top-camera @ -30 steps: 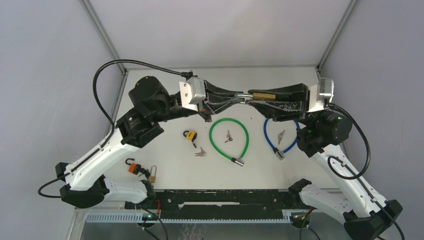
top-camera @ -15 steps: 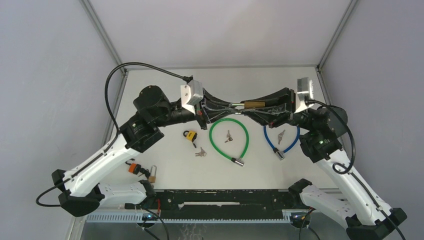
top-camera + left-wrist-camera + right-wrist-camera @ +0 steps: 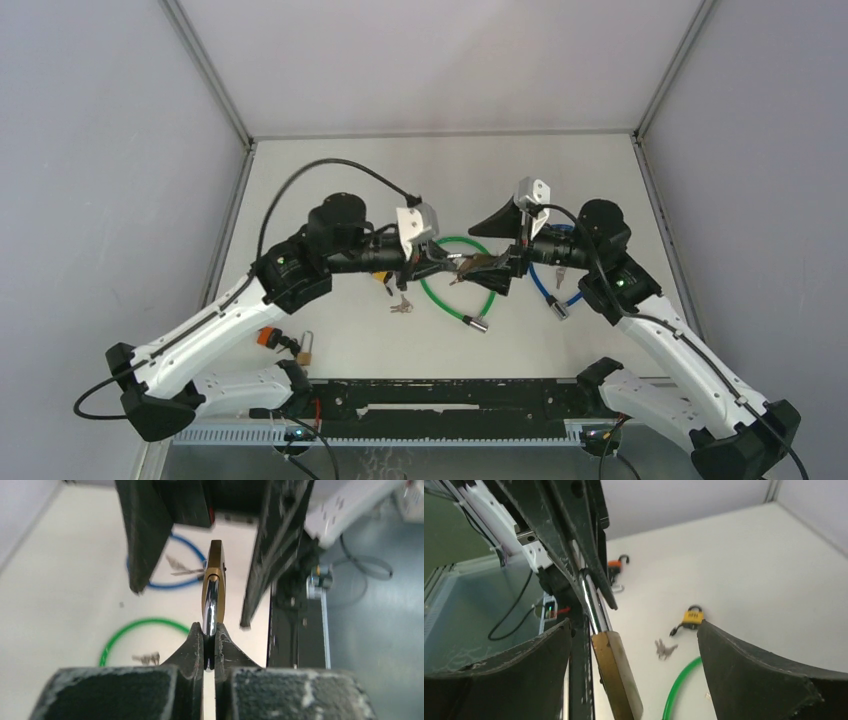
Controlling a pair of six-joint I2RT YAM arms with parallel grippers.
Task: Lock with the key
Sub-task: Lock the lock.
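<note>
My left gripper (image 3: 209, 630) is shut on the chrome shackle of a brass padlock (image 3: 214, 575) and holds it in the air over the green cable lock (image 3: 470, 300). In the top view the left gripper (image 3: 452, 265) and the padlock (image 3: 471, 265) sit mid-table. My right gripper (image 3: 634, 625) is open wide, its fingers (image 3: 754, 675) on either side of the padlock body (image 3: 616, 675) without touching it. No key shows in the padlock. Small key bunches lie on the table: one (image 3: 401, 305) near the yellow lock, another (image 3: 457, 272) inside the green loop.
A yellow padlock (image 3: 692, 617) lies left of the green loop. A blue cable lock (image 3: 545, 285) with keys (image 3: 562, 272) lies under the right arm. An orange lock (image 3: 266, 336) and a small brass lock (image 3: 305, 345) sit front left.
Both arms have swung down and toward the near side, carrying the padlock over the green loop. The right gripper let go of the padlock body and opened wide.
</note>
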